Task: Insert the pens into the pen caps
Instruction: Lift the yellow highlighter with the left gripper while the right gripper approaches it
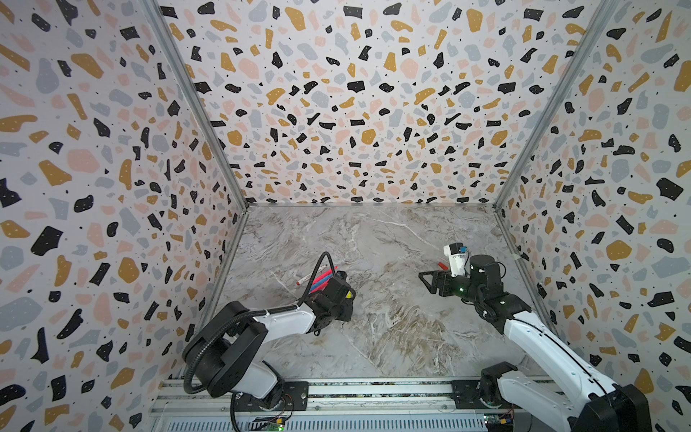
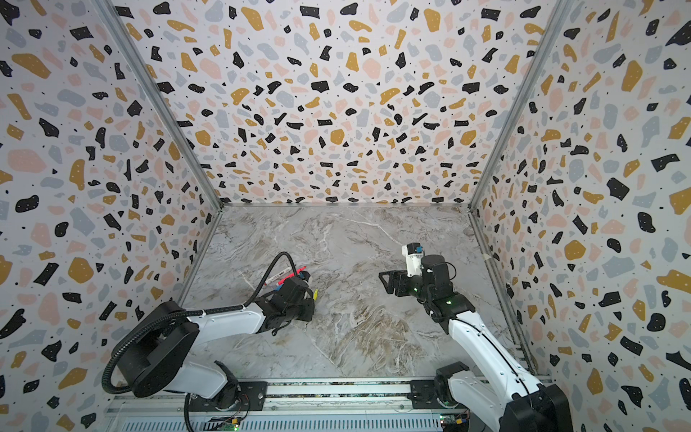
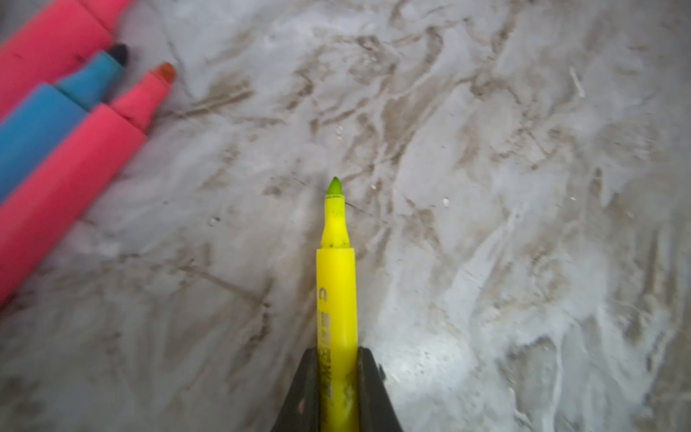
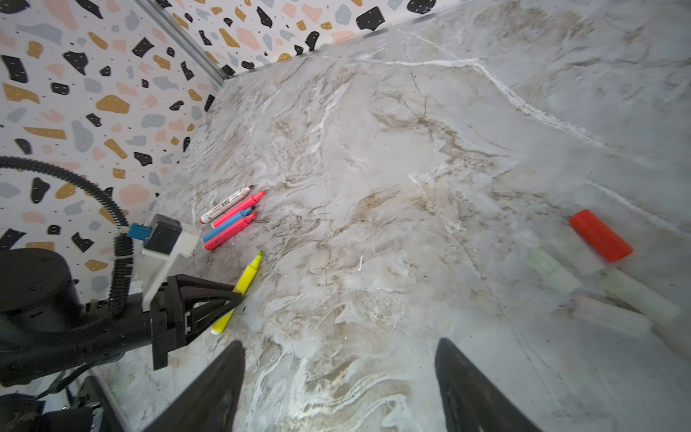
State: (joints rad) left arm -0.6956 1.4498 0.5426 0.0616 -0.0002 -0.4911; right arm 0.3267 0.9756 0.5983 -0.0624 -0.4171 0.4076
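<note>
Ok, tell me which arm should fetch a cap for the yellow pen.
Right. The left pincer is shut on the yellow pen; the right pincer is open, empty, near the red cap and paler caps.

From high above the near edge, in both top views: looking down and forward over the marble table [image 1: 374,262] to the patterned back wall [image 1: 355,93], far off, nearly the same scene twice. From the left wrist: pressed close over the table, sighting along the yellow pen [image 3: 336,291] (a blue pen [image 3: 37,123] nearby, blurred). From the right wrist: set higher, facing across the table to the left gripper [image 4: 237,295], sharing that yellow pen.
</note>
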